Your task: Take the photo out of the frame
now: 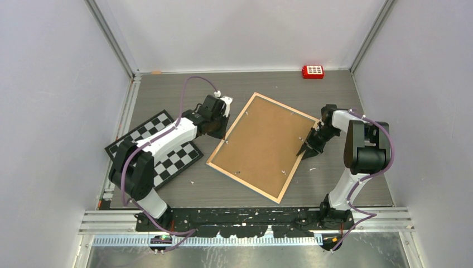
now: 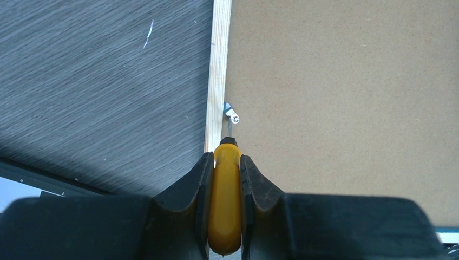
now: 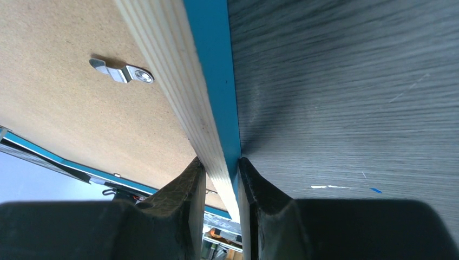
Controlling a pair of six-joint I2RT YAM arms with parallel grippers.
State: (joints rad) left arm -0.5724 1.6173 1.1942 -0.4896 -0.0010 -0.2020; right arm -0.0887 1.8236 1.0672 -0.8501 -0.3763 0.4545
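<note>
The frame [image 1: 262, 145] lies face down on the table, its brown fibreboard back up, with a light wood edge and small clips. The photo is hidden under the backing. My left gripper [image 1: 217, 127] is at the frame's left edge, shut on a yellow-handled screwdriver [image 2: 226, 200]. The screwdriver's tip touches a metal clip [image 2: 231, 113] on the backing [image 2: 346, 97]. My right gripper [image 1: 308, 147] is shut on the frame's right edge. In the right wrist view the gripper [image 3: 219, 162] pinches the wood and blue border [image 3: 214, 81], with another clip [image 3: 122, 72] beside it.
A black-and-white chequered board [image 1: 153, 129] lies under my left arm at the left. A small red block [image 1: 313, 71] sits at the back wall. Grey walls close in the table on three sides.
</note>
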